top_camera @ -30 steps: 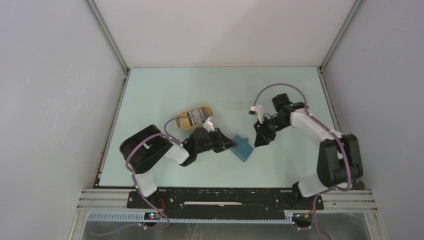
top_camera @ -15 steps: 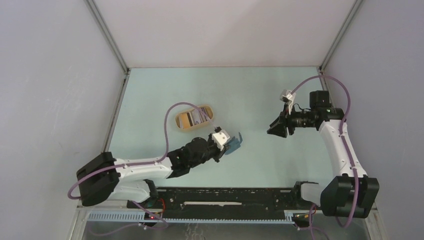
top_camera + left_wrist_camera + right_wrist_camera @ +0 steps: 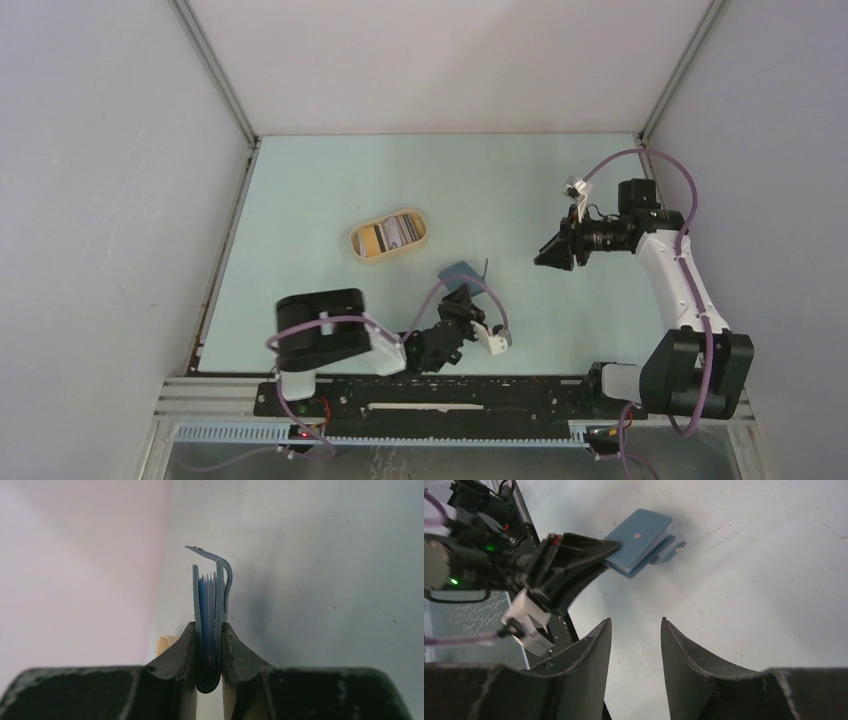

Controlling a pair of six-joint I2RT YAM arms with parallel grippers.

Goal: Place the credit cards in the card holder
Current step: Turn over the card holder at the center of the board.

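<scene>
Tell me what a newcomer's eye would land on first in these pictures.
The blue wallet stands out first, pinched at its fold in the left jaws and held out over the front middle of the table, its flap sticking out. The right jaws hang open and empty at the right, pointing toward it. Behind the wallet, a tan oval tray sits on the table with cards in it.

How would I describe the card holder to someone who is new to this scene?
On the pale green table, look right of the tan oval tray, nearer the arm bases. The card holder is the small teal-blue folded wallet pinched in the left gripper. Unlike the tray, it is blue and held.
</scene>
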